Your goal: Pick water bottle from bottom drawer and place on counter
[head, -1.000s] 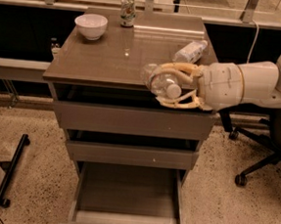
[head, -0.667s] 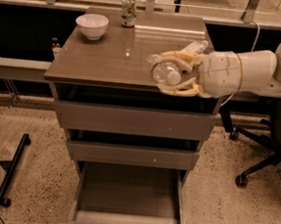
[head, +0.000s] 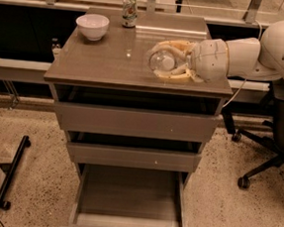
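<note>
The water bottle (head: 162,61) is a small clear plastic bottle, held lying on its side with its round base facing the camera. My gripper (head: 170,62) is shut on it, cream fingers wrapped around its body, over the right half of the brown counter (head: 106,62), well above its surface. The white arm reaches in from the right. The bottom drawer (head: 129,196) is pulled out at the bottom of the cabinet and its inside shows nothing in it.
A white bowl (head: 92,26) stands at the counter's back left and a labelled can (head: 129,11) at the back middle. The two upper drawers are slightly ajar. An office chair base (head: 257,160) is at the right, a black bar (head: 12,171) on the floor at left.
The gripper with the bottle has moved back, from in front of the counter's front edge to over the counter's right half.
</note>
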